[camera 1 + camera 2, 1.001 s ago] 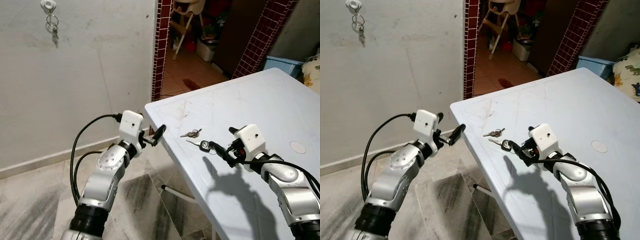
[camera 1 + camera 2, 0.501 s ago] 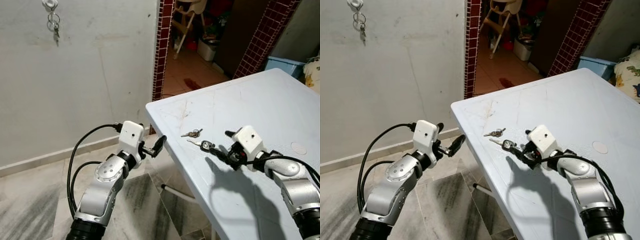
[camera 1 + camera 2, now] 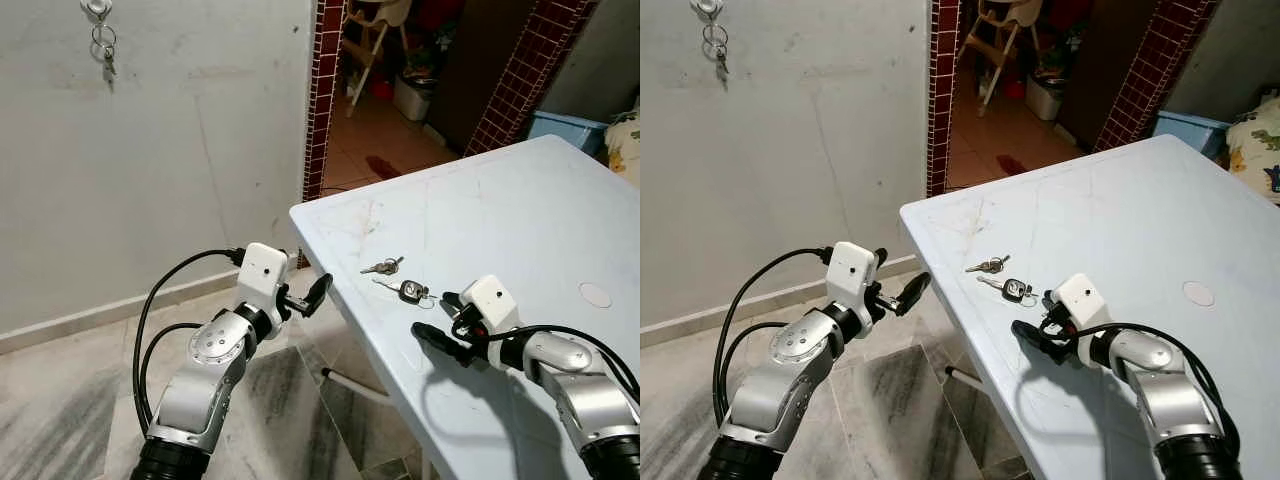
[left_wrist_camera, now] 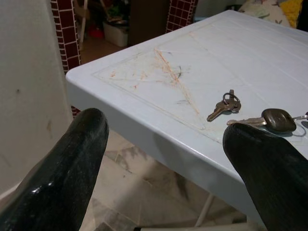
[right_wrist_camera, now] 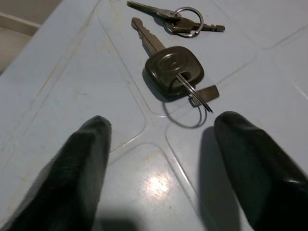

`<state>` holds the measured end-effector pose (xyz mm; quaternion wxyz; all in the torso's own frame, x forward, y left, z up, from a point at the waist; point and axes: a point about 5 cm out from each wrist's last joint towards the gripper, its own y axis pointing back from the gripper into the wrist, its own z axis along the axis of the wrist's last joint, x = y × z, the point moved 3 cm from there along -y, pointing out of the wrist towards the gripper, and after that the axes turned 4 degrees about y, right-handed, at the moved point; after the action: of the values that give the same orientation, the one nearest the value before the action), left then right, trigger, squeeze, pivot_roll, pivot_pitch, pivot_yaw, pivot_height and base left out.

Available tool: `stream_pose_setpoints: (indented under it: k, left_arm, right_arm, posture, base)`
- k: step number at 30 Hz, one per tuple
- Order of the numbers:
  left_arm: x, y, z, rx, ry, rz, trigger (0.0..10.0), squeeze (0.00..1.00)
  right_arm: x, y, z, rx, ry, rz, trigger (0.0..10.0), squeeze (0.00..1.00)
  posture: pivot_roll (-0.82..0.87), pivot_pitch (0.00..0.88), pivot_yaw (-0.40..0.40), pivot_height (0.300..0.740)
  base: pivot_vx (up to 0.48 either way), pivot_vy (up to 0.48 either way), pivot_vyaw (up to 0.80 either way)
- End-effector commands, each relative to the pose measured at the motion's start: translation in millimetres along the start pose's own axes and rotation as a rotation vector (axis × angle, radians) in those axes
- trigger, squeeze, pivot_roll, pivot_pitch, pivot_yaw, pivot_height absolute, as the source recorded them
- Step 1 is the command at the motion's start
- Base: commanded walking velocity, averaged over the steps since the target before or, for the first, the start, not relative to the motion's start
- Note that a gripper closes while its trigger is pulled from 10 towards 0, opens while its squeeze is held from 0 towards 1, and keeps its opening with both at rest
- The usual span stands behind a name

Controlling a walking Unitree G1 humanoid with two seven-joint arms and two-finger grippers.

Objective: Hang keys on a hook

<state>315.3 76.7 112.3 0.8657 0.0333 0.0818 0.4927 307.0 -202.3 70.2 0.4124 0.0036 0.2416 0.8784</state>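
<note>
A pale blue plastic table [image 3: 520, 230], smooth with moulded panel lines and faint orange scuffs near its rounded corner, carries two sets of keys close to its near edge. The black-headed key [image 5: 173, 72] has a square, rounded plastic head, a plain metal blade and a thin wire ring with a small tab; it lies flat, just beside a bunch of small metal keys [image 5: 179, 20] on their own ring. The right gripper [image 5: 163, 168] rests low over the tabletop just short of the black-headed key, its glossy black fingers spread wide and holding nothing. The left gripper [image 4: 168, 159] hovers off the table's corner, fingers also spread wide and empty. High on the rough grey plaster wall, a white hook [image 3: 97, 9] bears a ring with keys [image 3: 105, 52].
</note>
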Motion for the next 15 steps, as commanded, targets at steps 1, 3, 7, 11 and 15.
stream_pose_setpoints:
  k: [1, 3, 7, 11, 15]
  left_arm:
    - [-5.1, 0.5, 3.8, -0.010, -0.008, -0.023, 10.0, 0.00]
    - [-4.3, 0.6, 3.5, -0.008, -0.009, -0.021, 10.0, 0.00]
    - [-3.7, 1.0, 4.2, -0.011, -0.009, -0.015, 10.0, 0.00]
    - [-2.6, 2.3, 3.5, -0.010, -0.006, -0.006, 10.0, 0.00]
    - [-3.6, 2.7, 3.3, -0.009, -0.005, -0.007, 10.0, 0.00]
  right_arm:
    - [0.3, -0.4, 8.2, -0.028, 0.024, -0.006, 10.0, 0.00]
    - [0.4, -3.2, 12.6, -0.051, 0.028, -0.017, 10.0, 0.00]
    - [-5.2, -7.1, 21.5, -0.086, 0.048, -0.072, 10.0, 0.00]
    - [-8.2, -8.4, 25.4, -0.103, 0.078, -0.105, 10.0, 0.00]
    - [-7.2, -8.9, 24.7, -0.108, 0.081, -0.106, 0.0, 0.00]
  posture:
    - [0.06, 0.043, -0.075, 0.740]
    - [0.06, 0.043, -0.075, 0.740]
    - [0.07, 0.049, -0.084, 0.740]
    - [0.07, 0.050, -0.084, 0.740]
    - [0.07, 0.055, -0.085, 0.740]
  base:
    - [0.000, 0.000, 0.00]
    - [0.000, 0.000, 0.00]
    - [0.000, 0.000, 0.00]
    - [0.000, 0.000, 0.00]
    - [0.000, 0.000, 0.00]
